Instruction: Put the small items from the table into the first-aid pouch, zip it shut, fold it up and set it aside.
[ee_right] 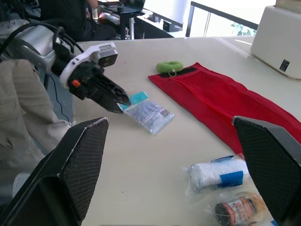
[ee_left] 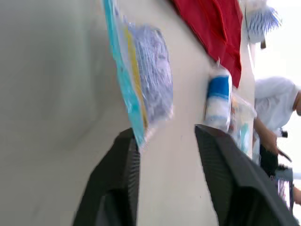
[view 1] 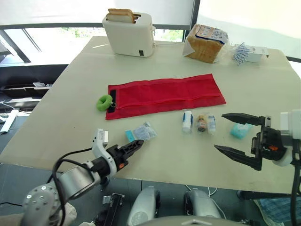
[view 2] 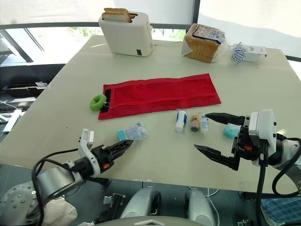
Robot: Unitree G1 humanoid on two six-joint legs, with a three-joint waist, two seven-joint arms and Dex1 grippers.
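Head pair: 2 views looking forward and down over the table [view 1: 70, 103]. Wrist views: close along each gripper, sharing the packet [ee_right: 149, 115] ahead of the left gripper [ee_right: 123, 100].

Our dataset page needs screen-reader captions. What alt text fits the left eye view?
A red pouch lies unfolded on a table. The left gripper points at a clear packet; the right gripper hangs open by a teal packet. A toaster and bread stand behind.
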